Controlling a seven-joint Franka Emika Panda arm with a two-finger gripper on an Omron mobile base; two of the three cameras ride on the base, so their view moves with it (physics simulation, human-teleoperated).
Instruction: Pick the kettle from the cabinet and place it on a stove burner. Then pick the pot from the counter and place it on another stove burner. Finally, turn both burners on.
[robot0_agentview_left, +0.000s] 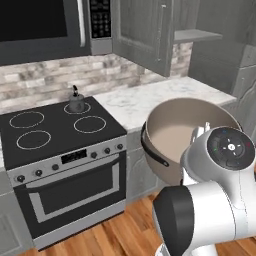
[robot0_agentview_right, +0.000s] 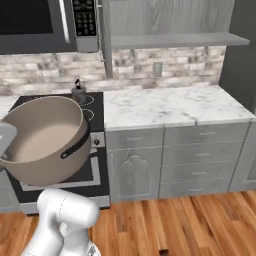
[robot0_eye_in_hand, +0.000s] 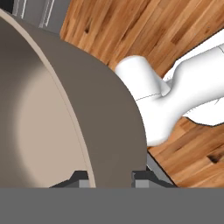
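Observation:
The wide tan pot (robot0_agentview_left: 172, 131) (robot0_agentview_right: 44, 136) hangs tilted in the air in front of the stove and the counter edge, its pale inside showing. My gripper (robot0_eye_in_hand: 110, 178) is shut on the pot (robot0_eye_in_hand: 65, 122), one fingertip on each side of its wall at the rim. The small dark kettle (robot0_agentview_left: 76, 101) (robot0_agentview_right: 78, 92) stands on the back right burner of the black glass stovetop (robot0_agentview_left: 52, 126). The other three burner rings, such as the front right one (robot0_agentview_left: 90, 124), are bare. The white marble counter (robot0_agentview_right: 170, 106) (robot0_agentview_left: 145, 100) lies right of the stove. The grey cabinet (robot0_agentview_left: 150, 30) hangs open with its shelf (robot0_agentview_right: 175, 40) bare.
A dark microwave (robot0_agentview_left: 45, 25) (robot0_agentview_right: 35, 22) with a keypad hangs over the stove. Control knobs (robot0_agentview_left: 107, 150) line the stove front above the oven door. Grey drawer fronts (robot0_agentview_right: 200, 155) sit below the counter, and wooden floor (robot0_agentview_right: 175, 220) lies below the pot.

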